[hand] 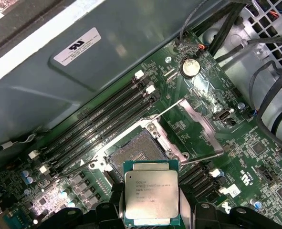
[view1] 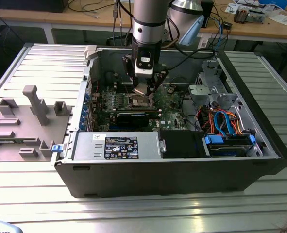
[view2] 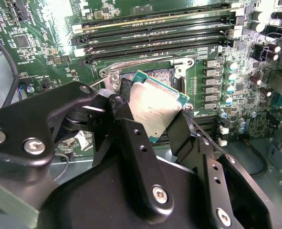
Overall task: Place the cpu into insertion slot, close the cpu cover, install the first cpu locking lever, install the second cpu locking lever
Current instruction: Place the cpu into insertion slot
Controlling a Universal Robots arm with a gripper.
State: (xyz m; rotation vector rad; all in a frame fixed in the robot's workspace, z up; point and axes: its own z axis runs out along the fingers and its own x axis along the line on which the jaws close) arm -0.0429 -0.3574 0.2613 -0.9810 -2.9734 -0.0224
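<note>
My gripper [view1: 145, 90] hangs inside the open computer case, shut on the cpu [view1: 142, 88]. In both wrist views the cpu [view2: 155, 107] [hand: 151, 193] is a silver-topped square with a green edge, pinched on two opposite sides by black fingers [view2: 126, 119]. It is held tilted, a little above and just short of the insertion slot [hand: 135, 152] [view2: 155, 75], whose dark centre lies bare inside a silvery rim. The cpu cover [hand: 203, 126] is swung open and stands beside the slot. The slot [view1: 137, 101] lies directly below the gripper.
Long memory slots [hand: 107, 119] [view2: 155, 33] run alongside the socket, and a coin battery [hand: 190, 67] sits beyond the cover. A grey power supply [view1: 119, 145], a black expansion card [view1: 131, 118], coloured cables [view1: 221, 119] and the case walls [view1: 260, 111] hem in the board.
</note>
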